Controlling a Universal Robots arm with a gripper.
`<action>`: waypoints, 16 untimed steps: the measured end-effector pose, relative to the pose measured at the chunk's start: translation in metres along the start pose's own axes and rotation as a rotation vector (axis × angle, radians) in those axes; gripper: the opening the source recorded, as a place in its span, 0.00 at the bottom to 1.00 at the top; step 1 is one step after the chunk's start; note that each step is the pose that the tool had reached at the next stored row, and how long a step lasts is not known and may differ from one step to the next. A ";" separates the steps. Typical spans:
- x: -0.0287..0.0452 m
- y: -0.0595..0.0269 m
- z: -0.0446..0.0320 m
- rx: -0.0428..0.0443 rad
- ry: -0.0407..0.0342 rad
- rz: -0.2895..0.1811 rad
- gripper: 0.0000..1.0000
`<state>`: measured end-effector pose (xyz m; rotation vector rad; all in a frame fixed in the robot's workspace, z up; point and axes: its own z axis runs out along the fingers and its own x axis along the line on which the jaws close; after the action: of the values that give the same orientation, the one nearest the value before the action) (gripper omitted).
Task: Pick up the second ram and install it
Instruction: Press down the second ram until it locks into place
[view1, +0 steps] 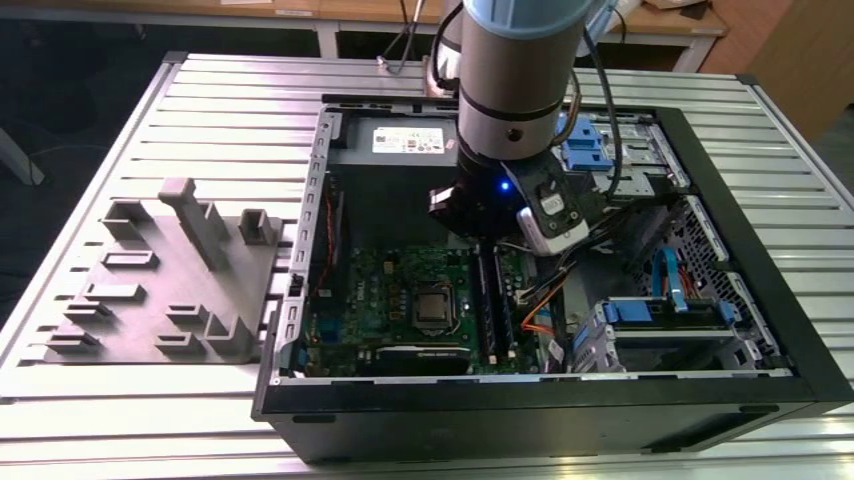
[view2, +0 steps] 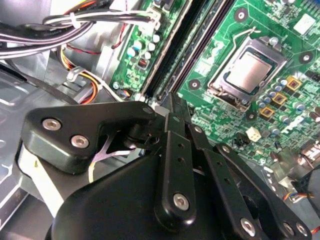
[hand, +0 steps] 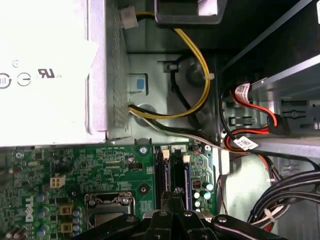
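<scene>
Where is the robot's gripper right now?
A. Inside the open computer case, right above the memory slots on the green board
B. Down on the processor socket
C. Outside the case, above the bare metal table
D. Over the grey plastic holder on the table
A. In the exterior view the gripper reaches into the open computer case, and in the second wrist view it sits at the end of the long black memory slots on the green motherboard.

computer case (view1: 747, 330) on table (view1: 107, 150) | parts rack (view1: 160, 290) by case's exterior-view-left side | motherboard (view1: 387, 290) in case | gripper (view1: 487, 240) over memory slots (view1: 491, 300)
</scene>
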<state>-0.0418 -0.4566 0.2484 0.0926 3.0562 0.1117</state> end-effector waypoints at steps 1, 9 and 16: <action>-0.0009 0.0004 0.0001 0.0002 0.0000 0.000 0.07; -0.0016 0.0037 0.0075 0.0003 0.0000 0.000 0.07; -0.0011 0.0046 0.0103 0.0001 -0.0001 0.001 0.07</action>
<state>-0.0396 -0.4514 0.2386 0.0934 3.0561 0.1115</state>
